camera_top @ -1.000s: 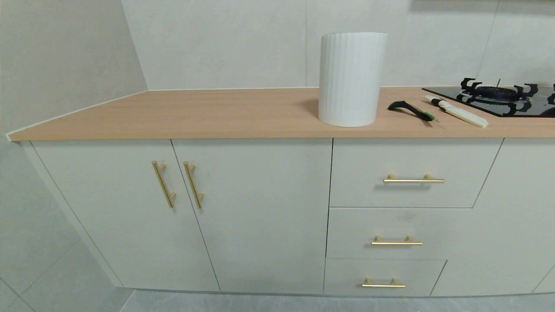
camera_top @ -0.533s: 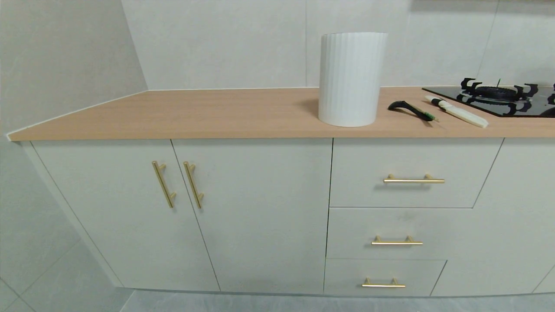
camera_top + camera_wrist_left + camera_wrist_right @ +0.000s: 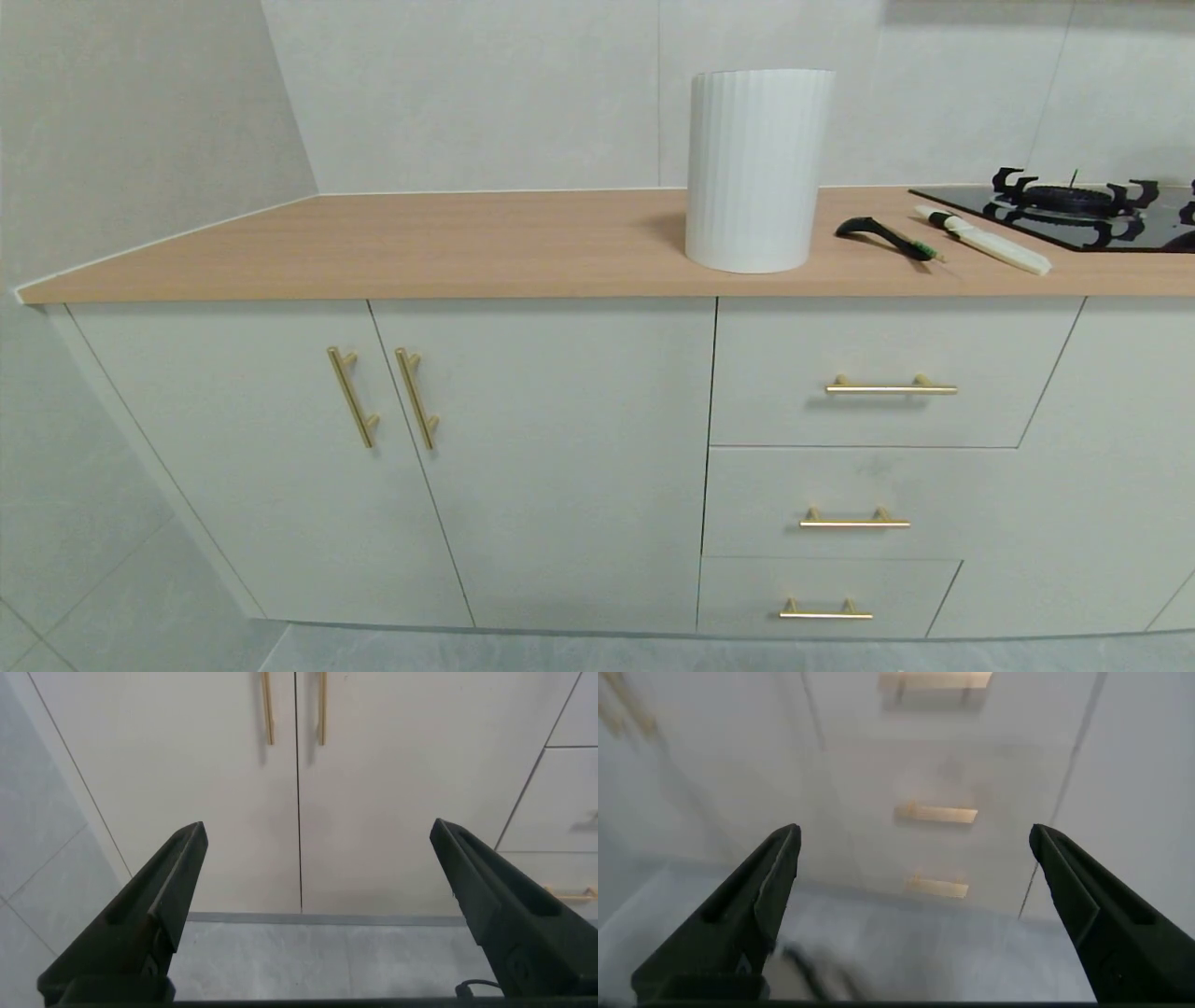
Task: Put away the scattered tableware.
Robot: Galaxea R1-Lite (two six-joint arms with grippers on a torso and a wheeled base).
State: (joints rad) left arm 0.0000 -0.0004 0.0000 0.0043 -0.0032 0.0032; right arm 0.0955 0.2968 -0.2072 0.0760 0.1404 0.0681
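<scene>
Nothing on the counter (image 3: 467,243) has shifted: black utensil (image 3: 887,237) and white utensil (image 3: 985,241) lie just beside the holder (image 3: 758,168), near the stove (image 3: 1064,201). My left claw (image 3: 318,833), spread wide, faces the cabinet doors (image 3: 299,812); my right claw (image 3: 915,835), equally wide, faces the drawers (image 3: 938,812).

A gas hob (image 3: 1092,229) sat at the counter's (image 3: 467,247) right end. Below it were two cabinet doors (image 3: 560,448) and three drawers (image 3: 840,345) with gold handles (image 3: 892,387).
</scene>
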